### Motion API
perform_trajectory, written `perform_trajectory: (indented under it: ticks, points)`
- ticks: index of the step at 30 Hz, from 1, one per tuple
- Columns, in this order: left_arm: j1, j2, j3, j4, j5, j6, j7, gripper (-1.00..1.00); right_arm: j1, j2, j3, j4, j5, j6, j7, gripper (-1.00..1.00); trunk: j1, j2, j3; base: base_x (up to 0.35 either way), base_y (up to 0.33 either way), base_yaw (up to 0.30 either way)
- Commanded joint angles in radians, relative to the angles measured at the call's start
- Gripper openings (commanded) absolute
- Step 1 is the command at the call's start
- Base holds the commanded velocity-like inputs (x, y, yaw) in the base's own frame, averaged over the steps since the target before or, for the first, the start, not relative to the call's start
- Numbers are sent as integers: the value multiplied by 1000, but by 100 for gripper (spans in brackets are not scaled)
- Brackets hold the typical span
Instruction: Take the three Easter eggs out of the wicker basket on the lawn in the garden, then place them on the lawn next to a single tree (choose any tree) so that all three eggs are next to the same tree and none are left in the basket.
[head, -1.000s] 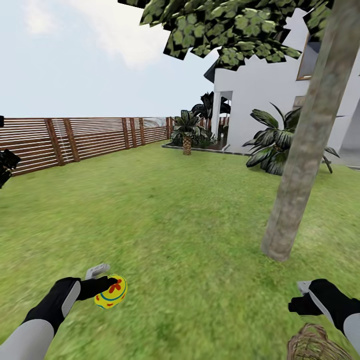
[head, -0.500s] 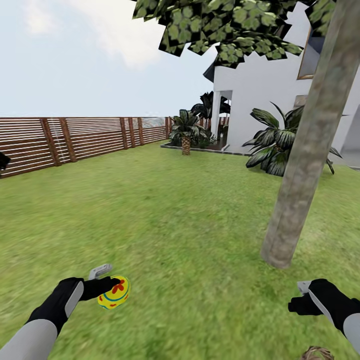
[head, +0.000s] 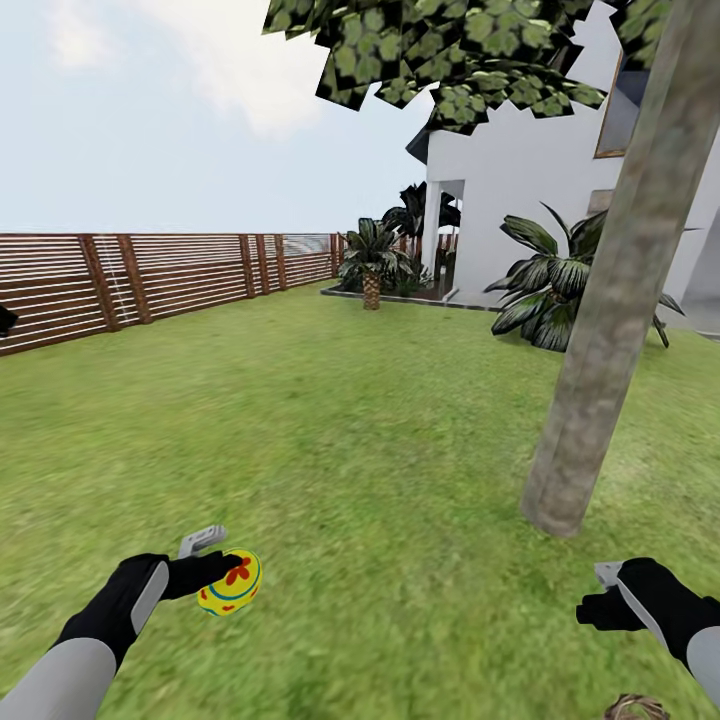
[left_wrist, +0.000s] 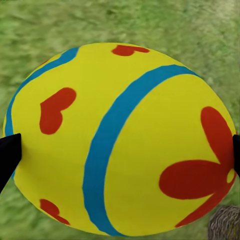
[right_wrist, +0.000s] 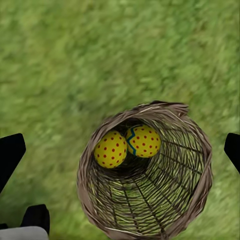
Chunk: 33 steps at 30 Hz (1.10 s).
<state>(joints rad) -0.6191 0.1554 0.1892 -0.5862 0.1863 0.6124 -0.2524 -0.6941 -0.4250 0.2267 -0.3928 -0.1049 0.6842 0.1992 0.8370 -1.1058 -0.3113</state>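
1. Your left gripper (head: 222, 568) is reaching low over the lawn (head: 330, 430), clenching one egg (head: 229, 583).
2. Your right gripper (head: 603, 600), jaws spread wide, is hovering near the basket.
3. Your right wrist camera is looking into the basket (right_wrist: 197, 195), holding two eggs (right_wrist: 127, 145).

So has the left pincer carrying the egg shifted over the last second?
No: the left pincer with the egg keeps its spacing from the tree; the camera shifted.
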Motion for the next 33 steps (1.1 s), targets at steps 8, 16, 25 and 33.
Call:
perform_trajectory:
  ticks: [8, 16, 25, 33]
  points:
    - [-1, -2, 3, 0, 3, 0, -2, -100, -1, -1, 8, -1, -13, 5, -3, 100, 31, -57, -26, 0, 0, 0]
    - [-1, -2, 4, 0, 4, -6, 1, -100, -1, -6, -1, -2, -27, 6, 14, 100, 62, -113, -52, 0, 0, 0]
    - [-1, -1, 6, 3, 5, -6, 1, -100, -1, -19, 2, 92, -39, -20, 46, 100, 96, -176, -80, 0, 0, 0]
    - [-1, -24, 5, 8, 2, -6, 1, -100, -1, -86, 2, 161, -38, -113, 40, 100, 127, -232, -105, 0, 0, 0]
